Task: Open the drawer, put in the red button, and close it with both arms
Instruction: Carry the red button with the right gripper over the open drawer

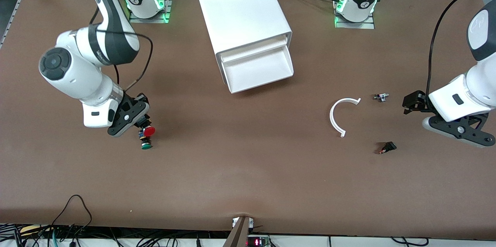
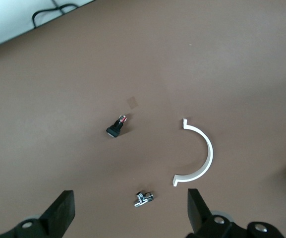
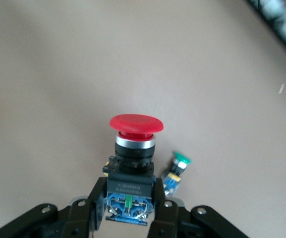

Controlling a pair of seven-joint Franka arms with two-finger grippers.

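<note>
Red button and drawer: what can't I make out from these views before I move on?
- Red button: the sides of its base; the right gripper covers them in the right wrist view, the arm shades it in front.
- Drawer: the inside toward the cabinet, hidden by the cabinet top.
- Left gripper, open: its body is cut off by the left wrist view's edge.
- Two small parts: too small to identify.

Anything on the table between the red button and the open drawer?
Nothing: in the front view, only bare table lies between the red button in the right hand and the drawer.
</note>
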